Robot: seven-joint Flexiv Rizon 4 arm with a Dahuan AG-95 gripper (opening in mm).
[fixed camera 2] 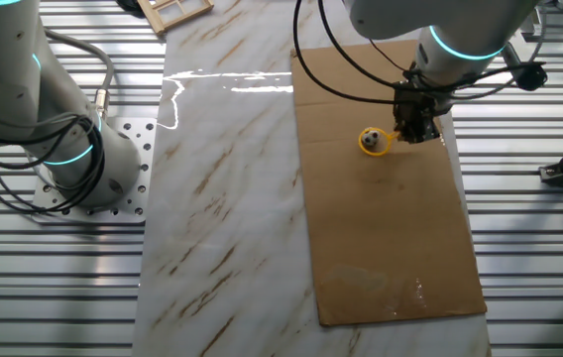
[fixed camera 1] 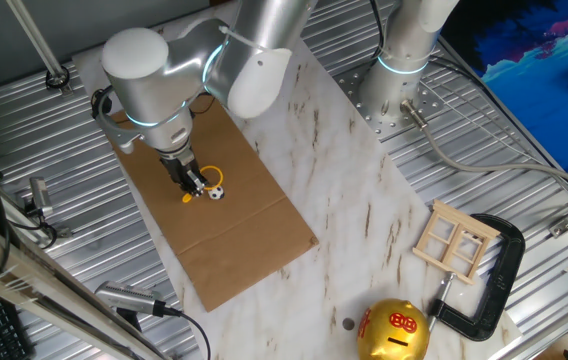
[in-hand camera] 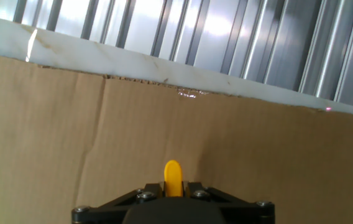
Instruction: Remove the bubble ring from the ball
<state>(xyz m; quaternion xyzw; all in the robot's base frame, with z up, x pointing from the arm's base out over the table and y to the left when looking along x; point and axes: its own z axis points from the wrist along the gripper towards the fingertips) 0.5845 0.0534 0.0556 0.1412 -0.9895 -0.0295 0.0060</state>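
Note:
The yellow-orange bubble ring (fixed camera 1: 204, 183) is held above the brown cardboard sheet (fixed camera 1: 234, 230) with its loop over the small black-and-white ball (fixed camera 1: 217, 190). In the other fixed view the ball (fixed camera 2: 370, 138) sits inside the ring's loop (fixed camera 2: 377, 147). My gripper (fixed camera 1: 193, 182) is a little above the cardboard, shut on the ring's handle. In the hand view the yellow handle end (in-hand camera: 173, 177) sticks out between the black jaws; the ball and loop are hidden there.
A shiny gold piggy bank (fixed camera 1: 396, 332) stands at the marble table's near edge. A small wooden frame (fixed camera 1: 454, 243) and a black clamp (fixed camera 1: 494, 280) lie to its right. A second arm's base (fixed camera 1: 396, 85) stands at the back. Ribbed metal surrounds the table.

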